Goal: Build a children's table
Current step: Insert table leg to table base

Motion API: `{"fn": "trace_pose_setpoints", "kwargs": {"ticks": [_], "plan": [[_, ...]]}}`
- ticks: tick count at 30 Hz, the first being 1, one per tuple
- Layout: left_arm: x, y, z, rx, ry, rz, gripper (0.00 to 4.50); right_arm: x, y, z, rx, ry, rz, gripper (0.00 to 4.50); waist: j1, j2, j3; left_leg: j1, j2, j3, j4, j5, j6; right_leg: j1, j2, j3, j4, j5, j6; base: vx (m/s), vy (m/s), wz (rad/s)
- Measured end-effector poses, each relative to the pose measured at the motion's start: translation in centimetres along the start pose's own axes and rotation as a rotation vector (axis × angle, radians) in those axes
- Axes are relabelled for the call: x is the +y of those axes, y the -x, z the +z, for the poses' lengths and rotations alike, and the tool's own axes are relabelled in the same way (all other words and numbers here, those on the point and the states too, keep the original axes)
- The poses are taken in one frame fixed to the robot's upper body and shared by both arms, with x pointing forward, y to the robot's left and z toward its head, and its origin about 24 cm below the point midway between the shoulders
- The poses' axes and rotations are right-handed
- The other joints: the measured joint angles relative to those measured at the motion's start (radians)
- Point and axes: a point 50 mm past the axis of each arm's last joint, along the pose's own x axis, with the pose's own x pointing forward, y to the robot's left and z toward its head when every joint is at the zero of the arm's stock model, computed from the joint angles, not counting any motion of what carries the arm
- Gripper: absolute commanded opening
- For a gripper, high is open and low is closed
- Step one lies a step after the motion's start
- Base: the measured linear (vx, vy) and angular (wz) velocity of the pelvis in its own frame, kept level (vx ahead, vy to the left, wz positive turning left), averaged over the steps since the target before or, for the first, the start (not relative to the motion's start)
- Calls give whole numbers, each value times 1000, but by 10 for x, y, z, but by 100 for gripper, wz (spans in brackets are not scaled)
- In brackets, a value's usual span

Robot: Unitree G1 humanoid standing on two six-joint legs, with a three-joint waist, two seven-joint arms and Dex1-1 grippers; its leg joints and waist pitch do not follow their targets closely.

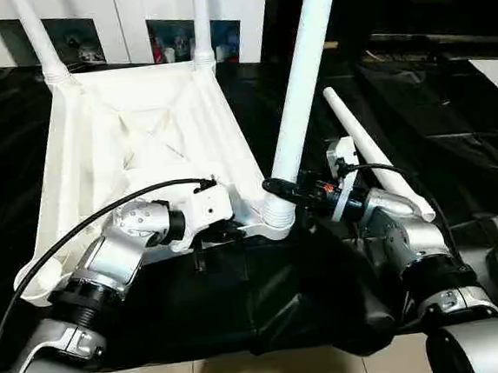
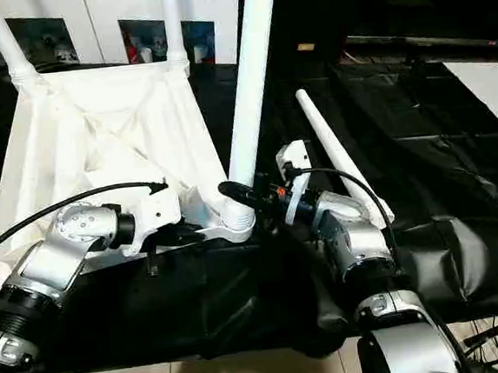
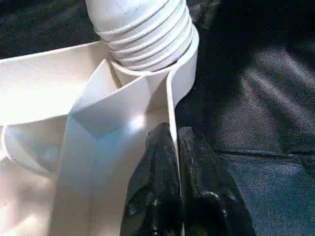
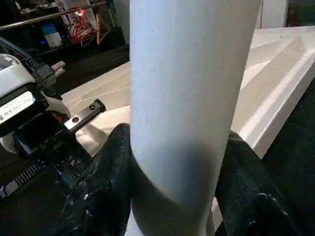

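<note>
Your table (image 1: 139, 126) is all white plastic, lying upside down on the black-draped surface (image 1: 452, 116), ribbed underside up with diagonal ribs crossing. Two legs (image 1: 39, 35) stand in the far corner sockets, a third leg (image 1: 305, 77) rises from the near right socket, threaded end seated. A fourth leg (image 1: 377, 153) lies loose on the surface just right of it. Your left gripper (image 3: 174, 162) is pinched tight on the top's thin near rim. Your right gripper (image 4: 179, 167) is clamped around the third leg, low near its socket.
</note>
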Motion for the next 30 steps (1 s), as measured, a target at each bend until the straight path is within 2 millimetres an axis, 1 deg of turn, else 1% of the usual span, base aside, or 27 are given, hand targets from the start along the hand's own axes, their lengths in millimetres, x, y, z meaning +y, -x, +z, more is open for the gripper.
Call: {"fn": "trace_pose_setpoints", "kwargs": {"ticks": [9,16,18,20,24,30], "plan": [[1,-1,-1,5,4,4,0,7,1,-15,-68,18,-82,184,-1,1,0,4,0,0,1,0,0,4,0,1,1,0,0,0,0,0],[2,-5,0,3,6,-2,0,12,4,-19,-111,46,-137,184,0,4,1,4,-1,0,1,0,0,6,0,4,1,0,1,0,0,0],[2,-6,0,2,7,-3,0,13,5,-21,-124,32,-155,184,0,5,1,4,-1,1,1,0,0,6,0,5,1,-1,1,0,0,0],[3,-7,1,0,10,-4,0,12,8,-23,-158,-24,-192,184,0,7,3,4,-1,1,1,0,0,7,0,7,0,-1,1,0,0,0],[4,-8,1,-2,11,-5,0,10,10,-21,-178,-76,-211,184,-1,11,6,3,-2,2,1,0,0,6,0,9,0,-1,1,0,0,0],[5,-7,2,-6,-3,-5,0,8,14,-9,-132,-25,-147,184,-1,12,8,0,-2,2,1,0,0,4,0,10,1,-2,4,0,0,0]]}}
